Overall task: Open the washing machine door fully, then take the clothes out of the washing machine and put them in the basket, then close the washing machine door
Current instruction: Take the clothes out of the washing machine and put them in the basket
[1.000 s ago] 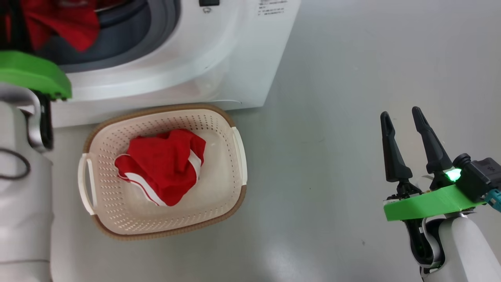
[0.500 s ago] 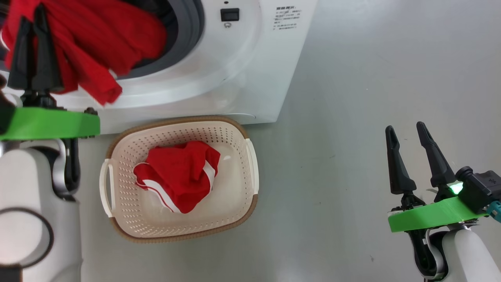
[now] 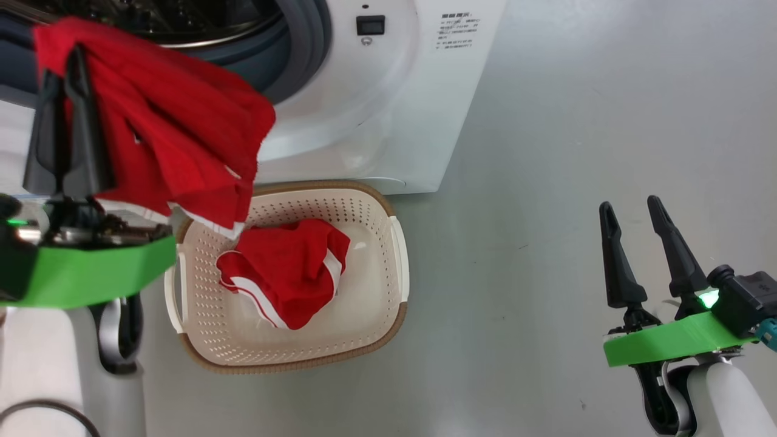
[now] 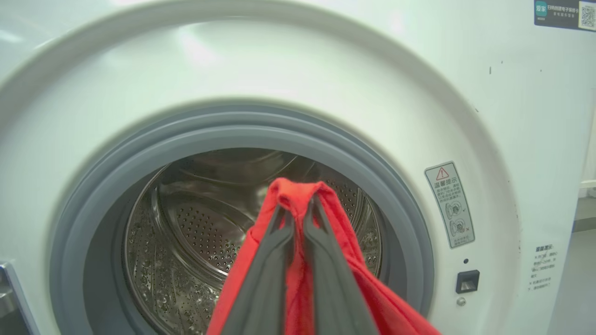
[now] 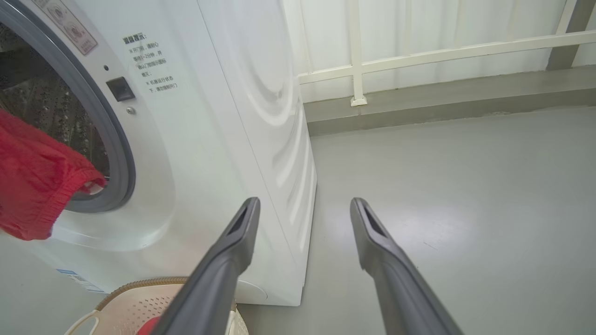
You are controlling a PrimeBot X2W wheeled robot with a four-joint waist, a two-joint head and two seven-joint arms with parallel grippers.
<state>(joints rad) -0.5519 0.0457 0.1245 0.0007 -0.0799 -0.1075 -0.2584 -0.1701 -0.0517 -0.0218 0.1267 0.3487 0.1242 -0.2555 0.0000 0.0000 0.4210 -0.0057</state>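
My left gripper [image 3: 64,67] is shut on the clothes [image 3: 182,139], a red garment with white trim that hangs in front of the washing machine [image 3: 394,109], over the back left corner of the basket [image 3: 388,315]. In the left wrist view the left gripper [image 4: 298,211] pinches a fold of the clothes [image 4: 298,190] before the steel drum [image 4: 195,223]. A second red garment [image 3: 285,270] lies in the basket. My right gripper [image 3: 631,209] is open and holds nothing, high over the floor at the right. The washing machine door is out of view.
The grey gasket [image 4: 233,125] rings the uncovered drum mouth. In the right wrist view, the right gripper [image 5: 303,202] points past the washing machine's corner [image 5: 260,139] at grey floor [image 5: 465,195] and a pale railing [image 5: 419,56]. The basket's rim [image 5: 139,284] shows below.
My left gripper has drawn the red garment out of the drum mouth and back to above the basket's corner. The head camera has shifted. The right gripper stays open in place.
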